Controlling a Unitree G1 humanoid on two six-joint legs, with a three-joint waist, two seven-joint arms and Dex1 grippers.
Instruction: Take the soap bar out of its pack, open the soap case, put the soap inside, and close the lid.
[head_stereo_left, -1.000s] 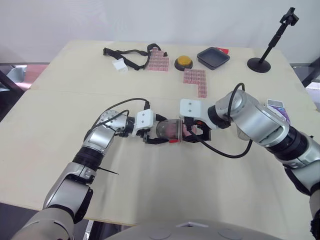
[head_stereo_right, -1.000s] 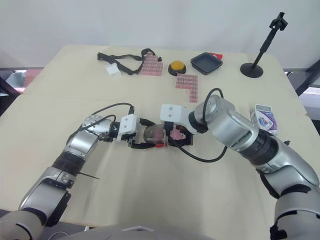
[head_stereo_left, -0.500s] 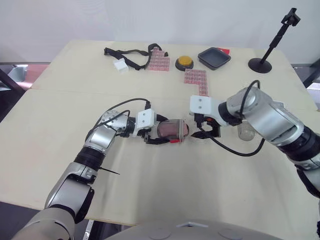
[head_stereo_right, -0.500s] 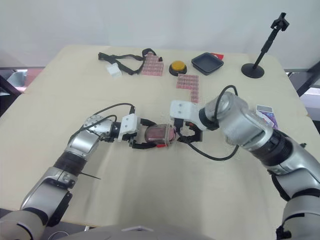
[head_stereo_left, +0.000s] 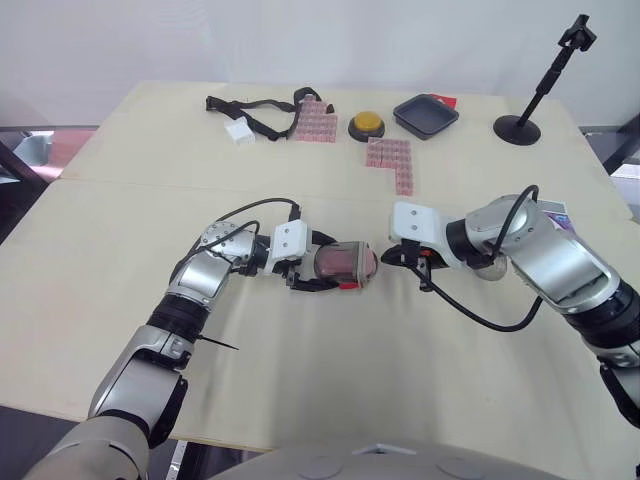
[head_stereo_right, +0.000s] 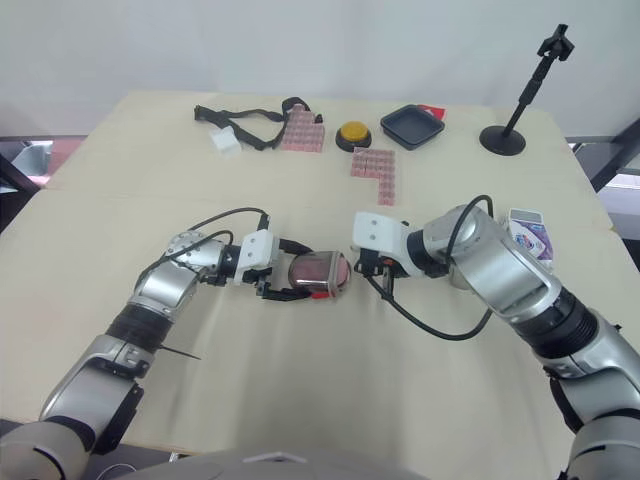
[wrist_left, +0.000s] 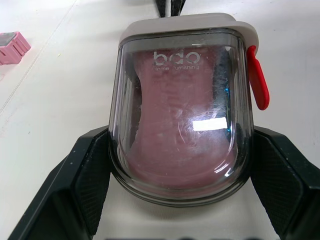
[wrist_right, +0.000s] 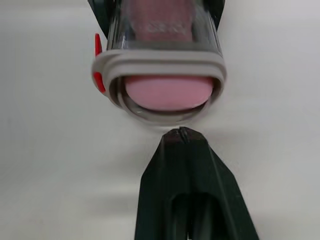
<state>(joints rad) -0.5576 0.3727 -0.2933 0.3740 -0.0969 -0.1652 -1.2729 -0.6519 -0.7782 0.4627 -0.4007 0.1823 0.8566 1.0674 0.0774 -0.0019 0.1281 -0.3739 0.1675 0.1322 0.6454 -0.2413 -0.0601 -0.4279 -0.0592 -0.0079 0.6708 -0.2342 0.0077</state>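
Already the pink soap bar (wrist_right: 167, 92) sits inside the soap case (head_stereo_left: 342, 263), lying sideways mid-tabletop (head_stereo_left: 300, 380), clamped in the left pincer (head_stereo_left: 328, 267). The right pincer (head_stereo_left: 390, 257), fingers together, hovers just right of its mouth. Closing the lid apparently remains.

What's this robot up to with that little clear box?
The robot's left end effector grips a clear soap case on the table, with the pink soap bar already inside. The right end effector, fingers shut, points at the case's grey-rimmed end, just short of it.
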